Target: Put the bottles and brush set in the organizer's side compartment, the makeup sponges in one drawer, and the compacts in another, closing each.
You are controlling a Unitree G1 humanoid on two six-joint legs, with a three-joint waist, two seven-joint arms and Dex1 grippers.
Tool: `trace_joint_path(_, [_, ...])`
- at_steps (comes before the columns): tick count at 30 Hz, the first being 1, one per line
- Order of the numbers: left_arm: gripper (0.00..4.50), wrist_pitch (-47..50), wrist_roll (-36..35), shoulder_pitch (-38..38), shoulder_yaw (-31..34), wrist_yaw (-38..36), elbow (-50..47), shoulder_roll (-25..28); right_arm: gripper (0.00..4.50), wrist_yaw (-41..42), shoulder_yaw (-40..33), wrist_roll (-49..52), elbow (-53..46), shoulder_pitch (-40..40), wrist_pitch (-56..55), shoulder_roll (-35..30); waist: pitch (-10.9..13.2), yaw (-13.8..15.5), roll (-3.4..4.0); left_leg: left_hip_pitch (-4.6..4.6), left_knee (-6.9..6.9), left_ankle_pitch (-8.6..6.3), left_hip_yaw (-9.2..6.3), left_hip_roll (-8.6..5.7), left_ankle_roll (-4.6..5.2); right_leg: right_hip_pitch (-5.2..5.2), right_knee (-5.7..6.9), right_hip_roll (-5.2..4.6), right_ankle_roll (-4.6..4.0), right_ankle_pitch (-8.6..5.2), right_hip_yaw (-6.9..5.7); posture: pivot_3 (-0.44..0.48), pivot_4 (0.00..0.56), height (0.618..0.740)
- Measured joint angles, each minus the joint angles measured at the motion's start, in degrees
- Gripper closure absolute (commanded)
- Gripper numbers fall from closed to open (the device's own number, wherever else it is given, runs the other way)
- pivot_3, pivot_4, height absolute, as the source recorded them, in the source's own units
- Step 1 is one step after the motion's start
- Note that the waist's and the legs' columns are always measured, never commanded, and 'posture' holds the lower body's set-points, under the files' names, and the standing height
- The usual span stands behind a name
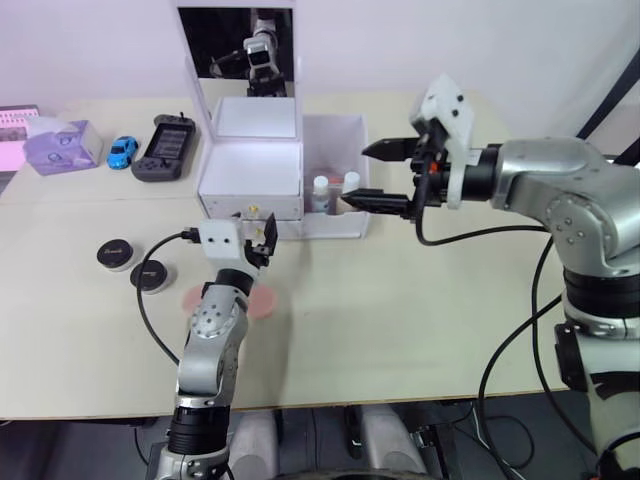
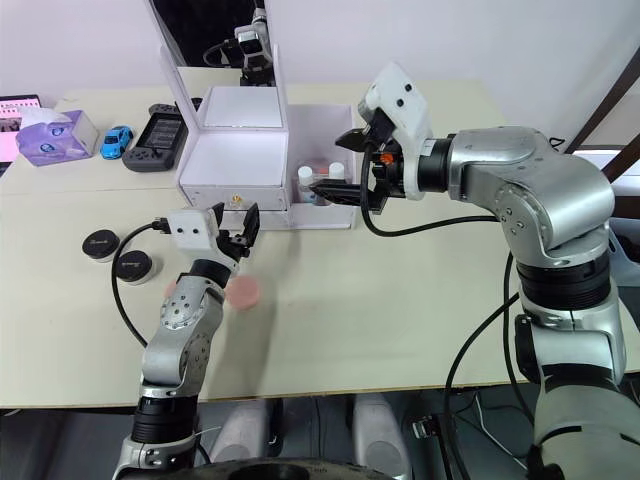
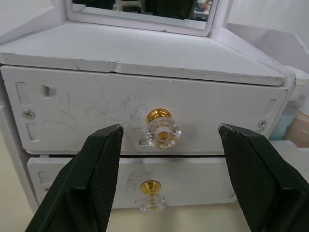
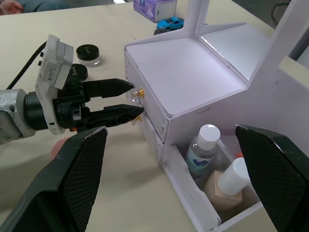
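The white organizer point(image 1: 250, 170) stands at mid-table with its mirror upright and both drawers shut. My left gripper point(image 1: 264, 236) is open just in front of them, its fingers point(image 3: 101, 169) either side of the upper drawer's gold knob point(image 3: 162, 130). The side compartment point(image 1: 352, 128) holds the two bottles, a clear bluish one point(image 4: 203, 147) and a beige one point(image 4: 227, 186), with a bit of coral-orange behind them. My right gripper point(image 1: 354, 176) hovers open above that bin, holding nothing. Two pink makeup sponges point(image 1: 263, 303) lie partly under my left arm. Two black compacts point(image 1: 115, 253) point(image 1: 153, 273) sit to the left.
Along the table's back left are a pale purple tissue box point(image 1: 62, 145), a blue toy car point(image 1: 122, 150) and a black game controller point(image 1: 165, 148). A person's hand point(image 4: 9, 6) rests at the table's far edge.
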Motion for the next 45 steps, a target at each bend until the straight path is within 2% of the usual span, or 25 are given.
trace_joint_path(1, [2.08, -0.3, 0.0, 0.0, 0.0, 0.0, 0.2, 0.0, 0.00, -0.1, 0.0, 0.1, 0.0, 0.0, 0.2, 0.0, 0.0, 0.0, 0.00, 0.00, 0.00, 0.00, 0.00, 0.00, 0.00, 0.00, 0.00, 0.00, 0.00, 0.00, 0.00, 0.000, 0.150, 0.740])
trace_joint_path(5, [4.09, -0.8, 0.0, -0.4, 0.3, -0.1, 0.9, 0.1, 0.00, -0.5, -0.1, 0.2, -0.1, 0.0, 0.9, -0.1, 0.0, 0.0, 0.00, 0.00, 0.01, 0.00, 0.00, 0.00, 0.00, 0.00, 0.00, 0.00, 0.02, -0.01, 0.00, 0.000, 0.150, 0.740])
trace_joint_path(6, [4.23, -1.1, 0.0, -0.4, 0.1, -0.3, 1.0, 0.0, 0.00, -0.5, -0.1, 0.2, -0.1, 0.0, 1.0, -0.1, 0.0, 0.1, 0.00, -0.01, 0.02, 0.00, 0.00, 0.00, 0.00, 0.00, 0.00, 0.00, 0.02, -0.02, 0.00, 0.000, 0.150, 0.740])
trace_joint_path(16, [4.23, -0.9, -0.8, 0.1, 0.1, -0.8, 0.6, 0.1, 0.00, -0.7, -0.1, 0.2, -0.1, 0.0, 0.9, 0.0, 0.0, 0.1, 0.00, -0.05, 0.01, 0.00, -0.01, 0.00, 0.00, 0.00, -0.05, 0.00, 0.02, -0.01, 0.00, 0.000, 0.150, 0.740])
trace_joint_path(21, [4.23, 3.1, -2.1, 6.6, -1.5, -3.9, -8.1, 3.1, 0.00, -1.4, -0.1, 0.4, -0.1, 1.4, 0.8, 2.4, 0.0, 0.0, 0.00, -0.06, -0.07, -0.06, -0.01, 0.01, 0.09, -0.04, -0.08, 0.00, 0.04, -0.04, 0.01, 0.000, 0.150, 0.740])
trace_joint_path(25, [4.23, 7.5, -2.9, 12.6, -2.9, -6.2, -16.8, 8.0, 0.00, -2.2, -0.1, 0.4, -0.1, 4.0, 0.8, 4.3, 0.0, 0.2, 0.03, -0.08, -0.06, -0.07, -0.02, 0.02, 0.11, -0.06, -0.08, 0.00, 0.03, -0.05, 0.01, 0.000, 0.150, 0.740])
trace_joint_path(32, [4.23, 15.0, -4.9, 19.9, -3.0, -6.4, -27.8, 11.0, 0.00, -2.7, -0.1, 0.6, -1.1, 5.1, 0.7, 6.3, 0.0, -0.1, 0.03, -0.07, -0.01, -0.08, -0.01, 0.02, 0.10, -0.08, -0.10, -0.02, 0.22, -0.17, 0.02, 0.000, 0.150, 0.740])
trace_joint_path(38, [4.23, 18.7, -6.5, 23.8, -1.5, -6.6, -33.2, 13.2, 0.00, -1.5, -0.1, 0.6, -1.0, 5.3, -0.5, 6.2, 0.0, -0.2, 0.04, -0.08, -0.06, -0.08, 0.00, 0.02, 0.10, -0.14, -0.12, -0.02, 0.22, -0.18, 0.02, 0.000, 0.150, 0.740])
trace_joint_path(45, [4.23, 18.7, -6.3, 24.3, -0.9, -6.4, -33.4, 13.2, 0.00, 0.7, -0.1, 0.5, -0.9, 6.0, -2.4, 5.8, 0.0, -0.3, 0.04, -0.08, -0.03, -0.09, -0.01, 0.02, 0.10, -0.15, -0.12, -0.02, 0.23, -0.18, 0.02, 0.000, 0.150, 0.740])
